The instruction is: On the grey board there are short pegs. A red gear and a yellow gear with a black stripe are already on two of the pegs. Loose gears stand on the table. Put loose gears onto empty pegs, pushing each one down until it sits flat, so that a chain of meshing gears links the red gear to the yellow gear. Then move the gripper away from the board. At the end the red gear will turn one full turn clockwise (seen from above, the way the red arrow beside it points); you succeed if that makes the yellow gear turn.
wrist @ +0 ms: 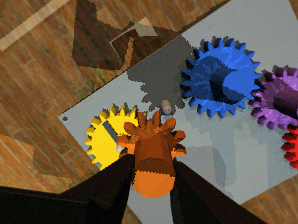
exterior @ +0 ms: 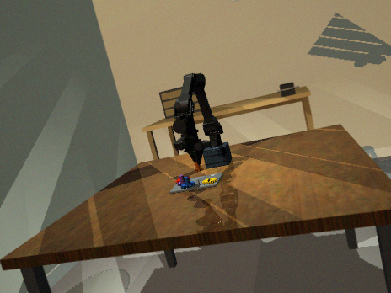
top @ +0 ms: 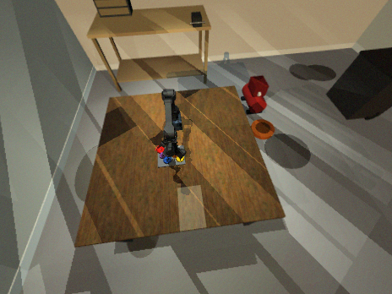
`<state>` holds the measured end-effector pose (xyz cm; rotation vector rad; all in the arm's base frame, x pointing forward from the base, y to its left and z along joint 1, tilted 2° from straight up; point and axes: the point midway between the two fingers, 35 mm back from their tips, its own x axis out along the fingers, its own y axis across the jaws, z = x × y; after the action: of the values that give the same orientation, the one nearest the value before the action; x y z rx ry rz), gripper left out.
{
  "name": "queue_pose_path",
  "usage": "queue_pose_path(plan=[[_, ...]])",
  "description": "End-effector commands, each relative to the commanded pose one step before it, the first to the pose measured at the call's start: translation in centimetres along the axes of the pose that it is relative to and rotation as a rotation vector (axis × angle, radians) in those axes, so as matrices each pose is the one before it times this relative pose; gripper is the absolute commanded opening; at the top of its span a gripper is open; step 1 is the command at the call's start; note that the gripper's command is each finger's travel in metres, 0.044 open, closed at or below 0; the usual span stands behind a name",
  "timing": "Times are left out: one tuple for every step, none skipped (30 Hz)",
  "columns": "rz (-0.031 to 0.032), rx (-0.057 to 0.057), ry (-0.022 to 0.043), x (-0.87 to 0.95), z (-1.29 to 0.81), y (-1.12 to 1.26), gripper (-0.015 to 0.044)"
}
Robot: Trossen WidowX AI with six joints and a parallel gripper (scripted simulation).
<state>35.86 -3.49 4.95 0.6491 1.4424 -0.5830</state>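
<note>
My gripper (exterior: 196, 163) (wrist: 152, 166) is shut on the upright handle of the orange gear (exterior: 198, 169) (wrist: 154, 131). It holds the gear above the grey board (top: 162, 165) (exterior: 175, 190) (wrist: 265, 25), overlapping part of the yellow gear (top: 180, 159) (exterior: 210, 181) (wrist: 101, 141) in the wrist view. A bare peg (wrist: 166, 104) stands between the yellow gear and the blue gear (top: 167, 160) (exterior: 187, 184) (wrist: 202, 65). The blue gear's teeth adjoin the purple gear (top: 161, 155) (wrist: 270, 95), which adjoins the red gear (top: 158, 149) (wrist: 292, 148). The red gear is partly cut off in the wrist view.
The board lies on the wooden table (top: 139, 190) (exterior: 126, 223). The dark blue box-shaped base (exterior: 217, 156) of the arm stands behind the board. A side table (top: 152, 25), a red object (top: 255, 95) and an orange ring-shaped bowl (top: 254, 128) are beyond the table.
</note>
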Motion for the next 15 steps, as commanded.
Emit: queue_pose_path(plan=[[0.00085,-0.0038,0.00264,0.633,0.758,-0.727,0.0000],[-0.00013,0.0000,-0.00017,0.141,0.203,-0.189,0.0000],[-0.00011,0.0000,-0.00014,0.117,0.167,-0.159,0.0000],[-0.00007,0.0000,-0.00009,0.070,0.100,-0.096,0.0000],[-0.00002,0.0000,-0.00003,0.023,0.033,-0.032,0.0000],[0.00000,0.0000,0.00000,-0.026,-0.005,0.001,0.0000],[0.00000,0.0000,0.00001,-0.041,-0.008,0.002,0.0000],[0.00000,0.0000,0.00001,-0.061,-0.011,0.003,0.0000],[0.00000,0.0045,0.00000,-0.005,-0.001,0.000,0.0000],[0.00000,0.0089,0.00000,-0.011,-0.002,0.001,0.0000],[0.00000,0.0117,0.00000,-0.014,-0.002,0.001,0.0000],[0.00000,0.0162,0.00000,-0.009,-0.001,0.001,0.0000],[0.00000,0.0210,0.00000,-0.012,-0.002,0.002,0.0000],[0.00000,0.0234,0.00000,-0.013,-0.002,0.002,0.0000],[0.00000,0.0267,0.00000,-0.009,-0.001,0.002,0.0000]])
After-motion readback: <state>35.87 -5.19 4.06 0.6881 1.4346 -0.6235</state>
